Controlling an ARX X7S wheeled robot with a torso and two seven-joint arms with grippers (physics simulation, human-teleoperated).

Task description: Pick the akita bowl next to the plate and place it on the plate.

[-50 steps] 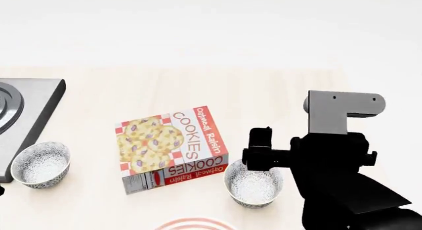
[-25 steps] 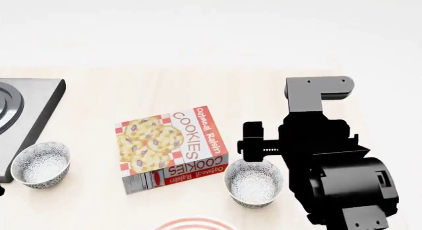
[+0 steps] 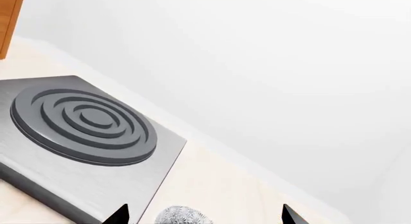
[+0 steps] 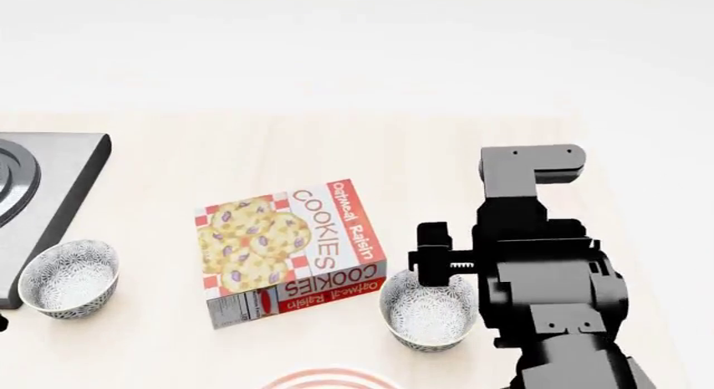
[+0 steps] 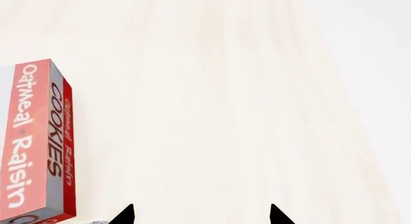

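The akita bowl (image 4: 429,315) sits just behind the plate (image 4: 330,378), and the right tool (image 4: 437,263), spread open over its far rim, could knock it away.

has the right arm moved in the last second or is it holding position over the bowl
Yes. Against the cookie box, which stays put, the right gripper has moved down toward the bowl, and the arm's grey upper link swung left toward the box, above the bowl.
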